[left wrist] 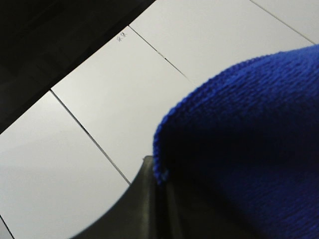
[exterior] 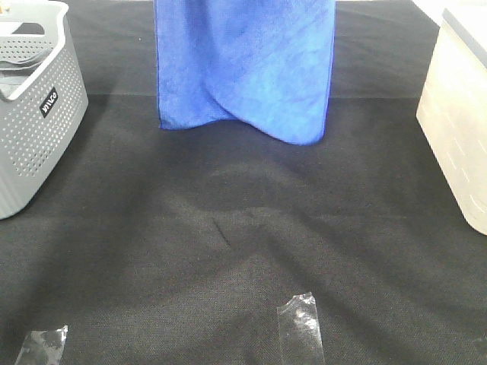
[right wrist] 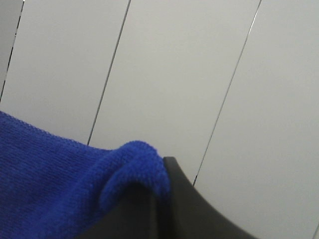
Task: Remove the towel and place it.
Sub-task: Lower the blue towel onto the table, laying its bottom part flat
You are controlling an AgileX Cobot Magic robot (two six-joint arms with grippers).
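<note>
The royal-blue towel (exterior: 243, 68) hangs from above the top edge of the exterior high view. Its lower hem dangles just over the black table cloth (exterior: 228, 243) at the back middle. Neither gripper shows in that view. In the left wrist view, blue cloth (left wrist: 249, 144) bulges over the dark finger of my left gripper (left wrist: 158, 175), which is shut on the towel. My right gripper (right wrist: 162, 174) is likewise shut on a folded edge of the towel (right wrist: 55, 184). Both wrist views look past the cloth at a white panelled wall.
A grey perforated basket (exterior: 34, 122) stands at the left edge and a cream bin (exterior: 456, 129) at the right edge. Two strips of clear tape (exterior: 300, 331) (exterior: 42, 346) are stuck on the black cloth near the front.
</note>
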